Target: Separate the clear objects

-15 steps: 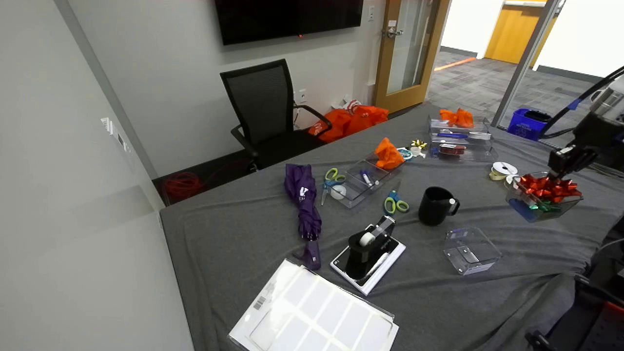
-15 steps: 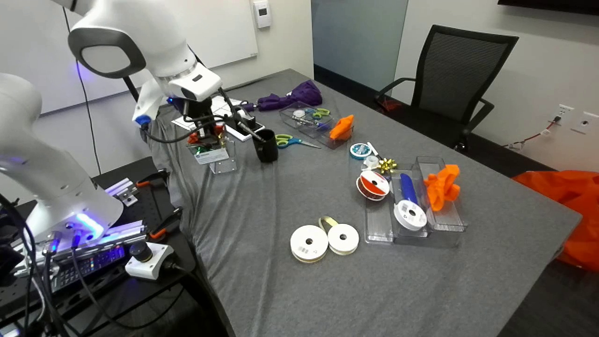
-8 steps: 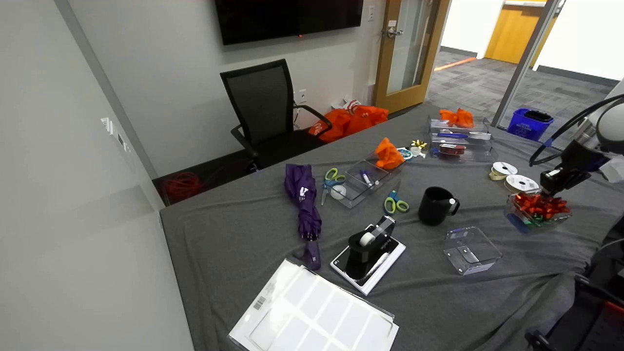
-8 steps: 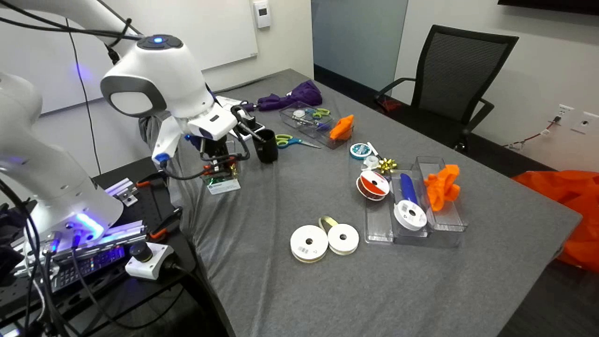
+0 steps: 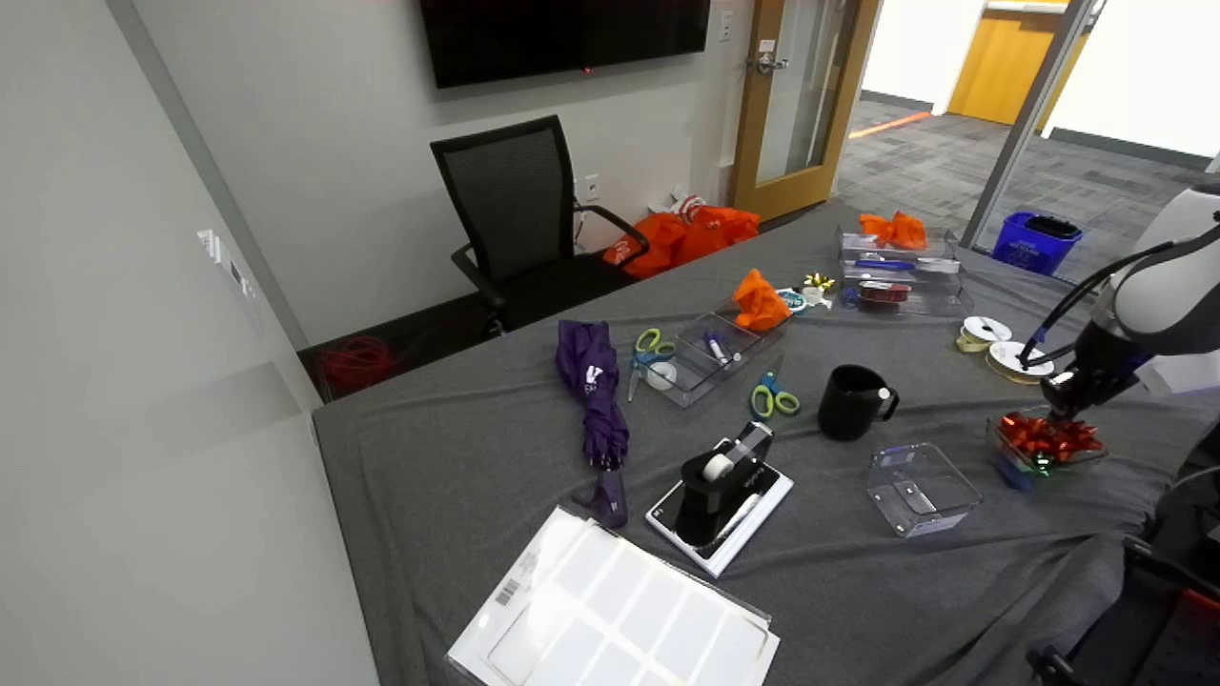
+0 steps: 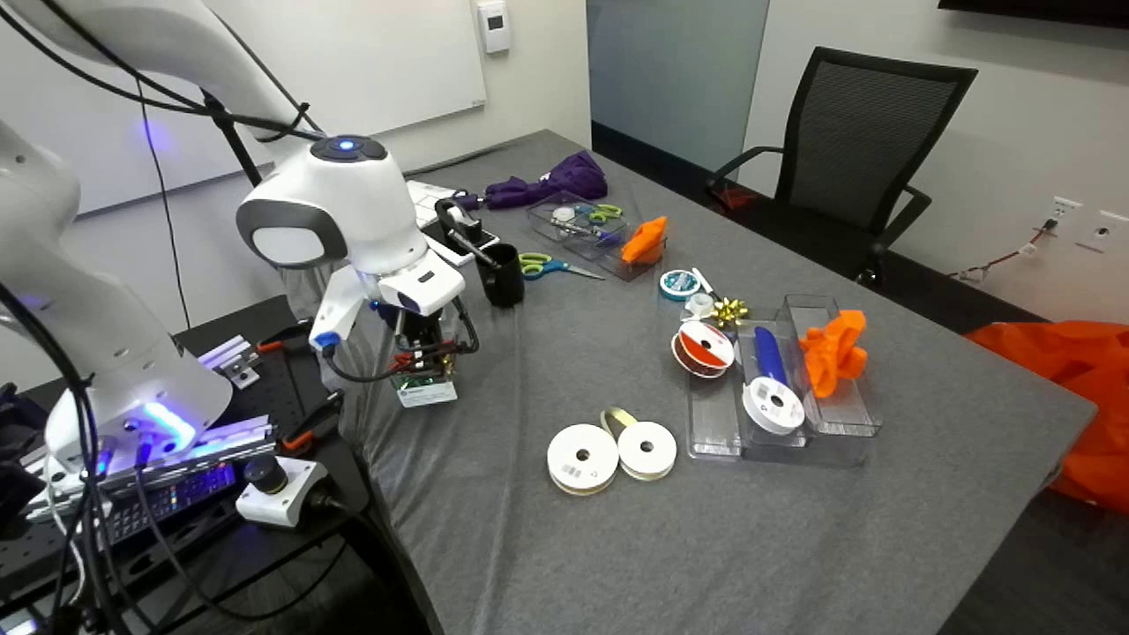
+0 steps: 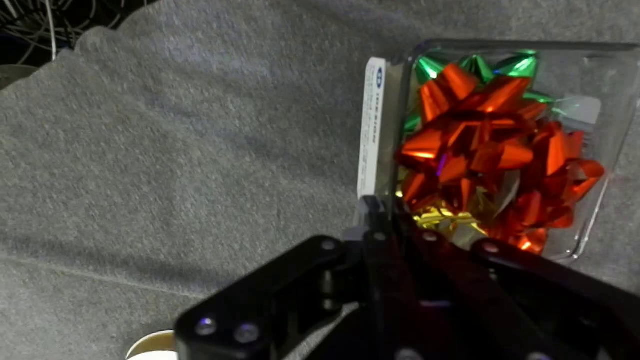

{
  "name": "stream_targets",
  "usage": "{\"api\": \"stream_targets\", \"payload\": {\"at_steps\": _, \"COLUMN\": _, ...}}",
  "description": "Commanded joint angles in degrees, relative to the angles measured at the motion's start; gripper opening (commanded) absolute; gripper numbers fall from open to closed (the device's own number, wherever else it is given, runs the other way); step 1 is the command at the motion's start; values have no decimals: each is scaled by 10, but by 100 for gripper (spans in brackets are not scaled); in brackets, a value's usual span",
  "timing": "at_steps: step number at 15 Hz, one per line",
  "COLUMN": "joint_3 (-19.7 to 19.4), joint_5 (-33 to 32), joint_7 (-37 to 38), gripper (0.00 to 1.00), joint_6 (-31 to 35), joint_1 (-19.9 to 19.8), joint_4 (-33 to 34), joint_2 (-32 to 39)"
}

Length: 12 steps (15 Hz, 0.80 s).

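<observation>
Clear plastic bin [image 7: 550, 46] of metallic gift bows [image 7: 485, 145], one wall clenched in the gripper [image 7: 387, 207], was near a second clear bin [image 5: 944, 481]. Whether it touched the gray tablecloth [image 7: 200, 175], I couldn't tell.

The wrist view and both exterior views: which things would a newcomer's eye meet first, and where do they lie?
Probably the shiny red bows come first, lying in the clear bin whose wall the gripper pinches. Next, perhaps, comes the purple umbrella, its handle end beside the white papers in an exterior view. A bright orange bundle in a clear container also draws the eye in an exterior view.
</observation>
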Motion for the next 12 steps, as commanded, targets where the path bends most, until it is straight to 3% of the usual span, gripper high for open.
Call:
{"api": "stream_targets", "payload": {"at_steps": 1, "joint_3": 11, "joint_5": -9, "joint_7": 14, "gripper": 1, "joint_6": 23, "joint_1": -14, "joint_4": 24, "joint_2": 43}}
{"api": "stream_targets", "payload": {"at_steps": 2, "joint_3": 2, "joint_5": 5, "joint_7": 1, "gripper": 1, "joint_6": 30, "joint_1": -3, "joint_4": 27, "joint_2": 48}}
{"api": "stream_targets", "payload": {"at_steps": 3, "joint_3": 4, "joint_5": 8, "joint_7": -3, "gripper": 29, "joint_6": 30, "joint_1": -5, "joint_4": 29, "joint_2": 47}}
{"api": "stream_targets", "payload": {"at_steps": 5, "joint_3": 5, "joint_5": 8, "joint_7": -8, "gripper": 35, "joint_6": 23, "joint_1": -5, "joint_4": 26, "joint_2": 36}}
{"api": "stream_targets", "payload": {"at_steps": 12, "joint_3": 9, "joint_5": -41, "joint_7": -5, "gripper": 83, "joint_6": -68, "joint_1": -13, "joint_4": 5, "joint_2": -55}}
